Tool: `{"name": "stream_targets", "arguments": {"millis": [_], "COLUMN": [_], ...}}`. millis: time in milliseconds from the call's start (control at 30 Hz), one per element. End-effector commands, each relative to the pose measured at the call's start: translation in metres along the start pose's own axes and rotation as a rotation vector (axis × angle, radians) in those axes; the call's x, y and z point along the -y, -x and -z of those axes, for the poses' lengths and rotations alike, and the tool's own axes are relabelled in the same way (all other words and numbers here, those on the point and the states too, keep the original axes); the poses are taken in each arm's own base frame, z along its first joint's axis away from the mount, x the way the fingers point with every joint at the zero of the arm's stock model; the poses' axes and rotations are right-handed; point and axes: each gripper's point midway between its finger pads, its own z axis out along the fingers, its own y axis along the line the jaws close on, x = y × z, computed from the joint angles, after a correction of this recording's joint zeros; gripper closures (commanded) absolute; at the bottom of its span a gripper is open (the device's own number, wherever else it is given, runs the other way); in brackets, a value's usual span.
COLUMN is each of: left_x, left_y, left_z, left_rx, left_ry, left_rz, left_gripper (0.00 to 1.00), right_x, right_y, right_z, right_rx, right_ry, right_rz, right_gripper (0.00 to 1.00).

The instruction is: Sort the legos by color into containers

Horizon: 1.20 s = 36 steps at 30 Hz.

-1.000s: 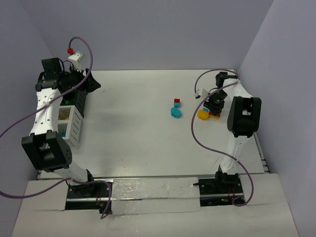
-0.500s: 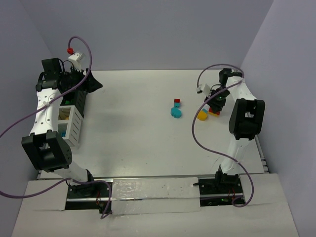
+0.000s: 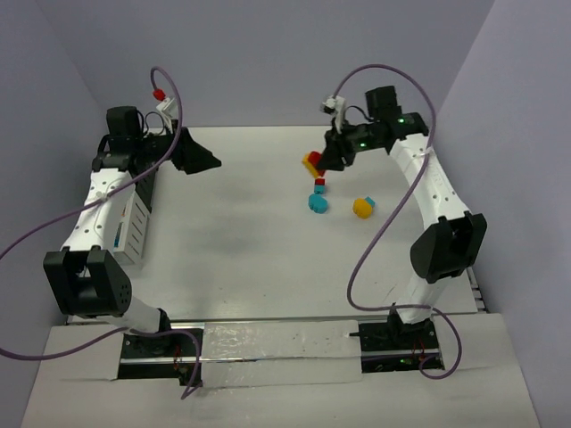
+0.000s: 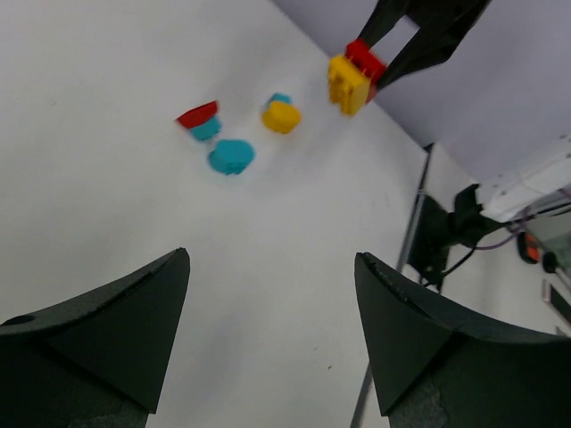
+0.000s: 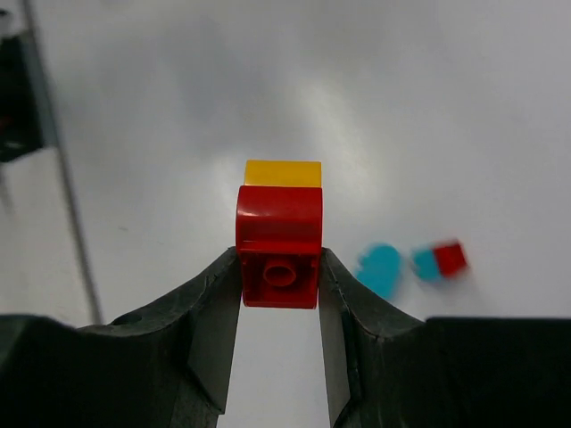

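My right gripper (image 3: 321, 160) is shut on a red brick (image 5: 278, 250) with a yellow brick (image 5: 283, 173) stuck to its far side, held in the air over the far middle of the table. The pair also shows in the left wrist view (image 4: 351, 78). On the table lie a small red-on-cyan brick (image 3: 318, 185), a cyan rounded piece (image 3: 317, 203) and a yellow rounded piece (image 3: 363, 207). My left gripper (image 3: 212, 163) is open and empty, above the table's far left. The white bin (image 3: 134, 234) and the black bin (image 3: 148, 185) stand at the left edge, partly hidden by the left arm.
The left arm (image 3: 103, 192) stretches over the bins. A purple cable (image 3: 379, 223) loops beside the right arm. Grey walls close in the table on three sides.
My right gripper rose from the right side with the red-and-yellow piece and carried it left. The yellow rounded piece stayed on the table. My left gripper swung right, away from the bins.
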Motion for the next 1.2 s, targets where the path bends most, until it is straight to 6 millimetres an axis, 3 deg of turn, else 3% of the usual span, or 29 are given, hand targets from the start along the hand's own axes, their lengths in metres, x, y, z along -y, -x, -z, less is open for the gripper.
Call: {"name": "stream_targets", "arguments": {"millis": [0, 200, 500, 833, 1167], "left_x": [0.064, 0.089, 0.11, 0.11, 0.12], "left_y": [0.013, 0.004, -0.007, -0.001, 0.002], "left_z": [-0.005, -0.017, -0.028, -0.034, -0.031], "left_rx": [0.039, 0.015, -0.012, 0.002, 0.014], "left_ry": [-0.211, -0.275, -0.34, -0.358, -0.415], "left_rz": [-0.039, -0.065, -0.072, -0.072, -0.04], "left_gripper": [0.16, 0.14, 0.14, 0.18, 0.27], "right_x": [-0.075, -0.113, -0.141, -0.156, -0.158], "right_y": [0.081, 0.115, 0.117, 0.125, 0.122], "right_z": [-0.027, -0.042, -0.054, -0.05, -0.054], "right_rx": [0.261, 0.347, 0.344, 0.349, 0.331], "right_ry": [0.239, 0.361, 0.44, 0.508, 0.528], "right_rz": [-0.045, -0.093, -0.094, -0.101, -0.104], "right_gripper": [1.0, 1.0, 1.0, 1.0, 1.0]}}
